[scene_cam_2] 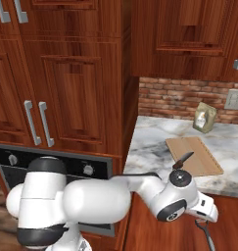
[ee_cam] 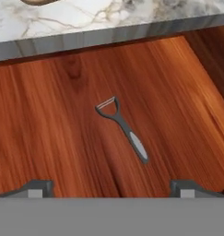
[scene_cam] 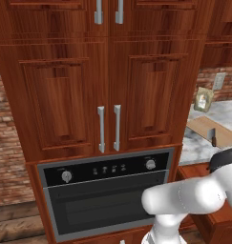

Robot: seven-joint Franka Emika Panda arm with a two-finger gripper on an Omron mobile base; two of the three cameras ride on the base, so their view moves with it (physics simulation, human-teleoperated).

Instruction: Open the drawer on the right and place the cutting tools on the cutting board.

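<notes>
Here, much of what we work on is cut off or masked: in the right base view the arm's own wrist and hand cover part of the open drawer (scene_cam_2: pixel 154 230), and only a thin dark loop at the bottom right edge hints at the peeler (ee_cam: pixel 124 129) inside. The hand view shows that peeler plainly, lying flat on the drawer's reddish floor, blade end toward the counter (ee_cam: pixel 85 20), grey handle toward us. The gripper (ee_cam: pixel 111 188) hangs above it, its two tips peeking up well apart at the bottom, so we take the jaws as wide open with nothing between them. On the board (scene_cam_2: pixel 194 156) a dark knife (scene_cam_2: pixel 182 160) lies at the near left edge, partly off the wood as far as we can tell; in the left base view it is small but can be made out. The board rests on the grey-white marble counter, a small packet (scene_cam_2: pixel 204 117) leaning at the brick wall behind it. To the left stand tall cabinet doors (scene_cam: pixel 65 100) with vertical silver handles over a black oven (scene_cam: pixel 105 195).
</notes>
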